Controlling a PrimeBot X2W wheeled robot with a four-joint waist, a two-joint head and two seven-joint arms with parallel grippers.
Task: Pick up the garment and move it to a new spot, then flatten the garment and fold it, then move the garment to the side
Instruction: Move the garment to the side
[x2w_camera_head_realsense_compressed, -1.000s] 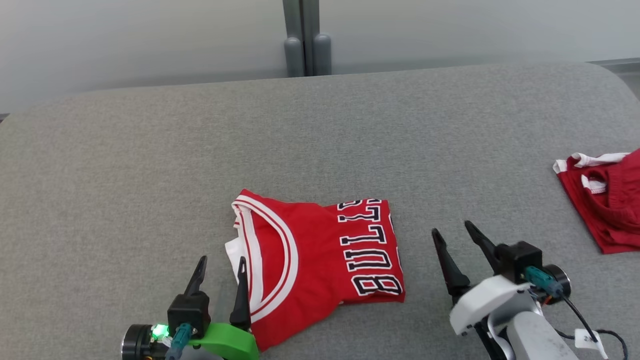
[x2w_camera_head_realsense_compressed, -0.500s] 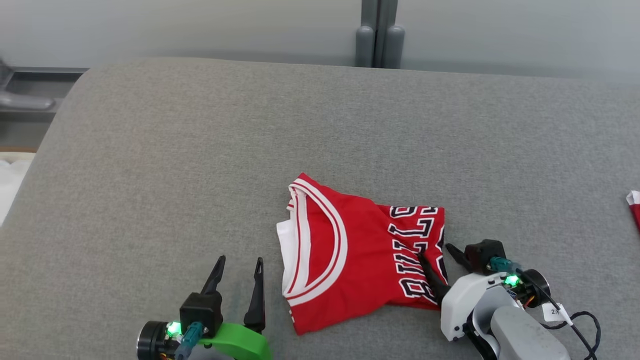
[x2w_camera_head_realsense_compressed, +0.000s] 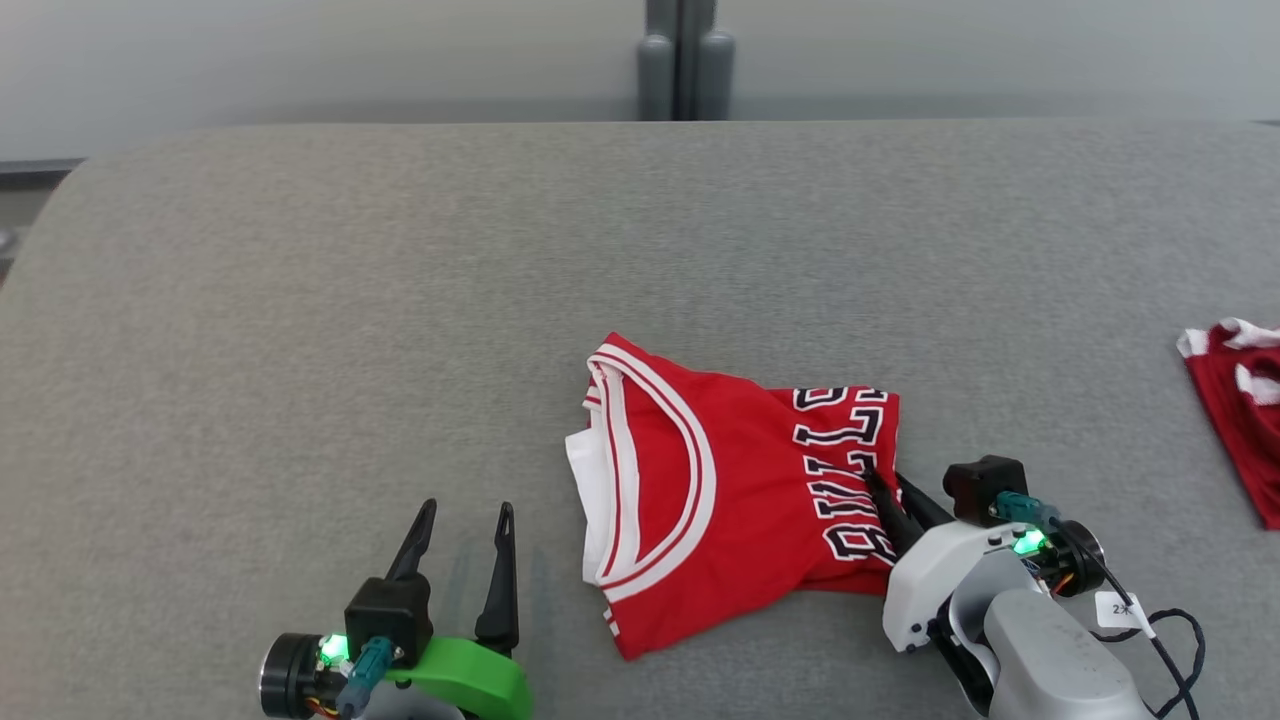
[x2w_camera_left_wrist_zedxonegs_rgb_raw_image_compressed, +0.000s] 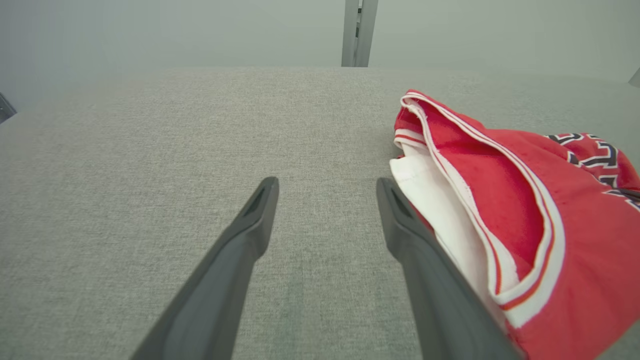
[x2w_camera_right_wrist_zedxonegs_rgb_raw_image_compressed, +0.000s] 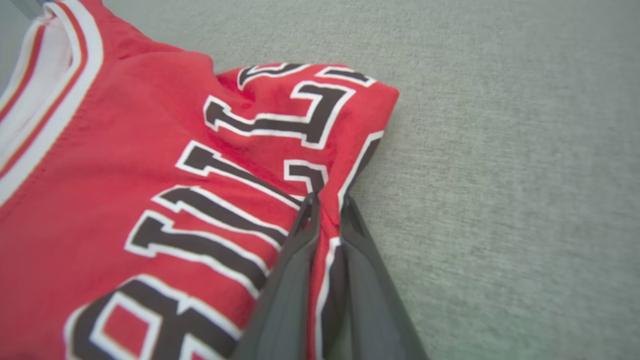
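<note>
My right claw (x2w_camera_right_wrist_zedxonegs_rgb_raw_image_compressed: 327, 201) is clenched on a pinch of the garment (x2w_camera_head_realsense_compressed: 720, 490) at its lettered edge. My left claw (x2w_camera_head_realsense_compressed: 467, 507) is spread, holding nothing, just beside the collar side. The garment lies folded on the tabletop (x2w_camera_head_realsense_compressed: 300, 350), near me. Judgement: light, limp, slippery knit that sags from one pinch. I should grip all layers at the edge.

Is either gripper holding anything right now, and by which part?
Right gripper is shut on the jersey, pinching the folded edge beside the lettering. Left gripper is open, holding nothing.
</note>
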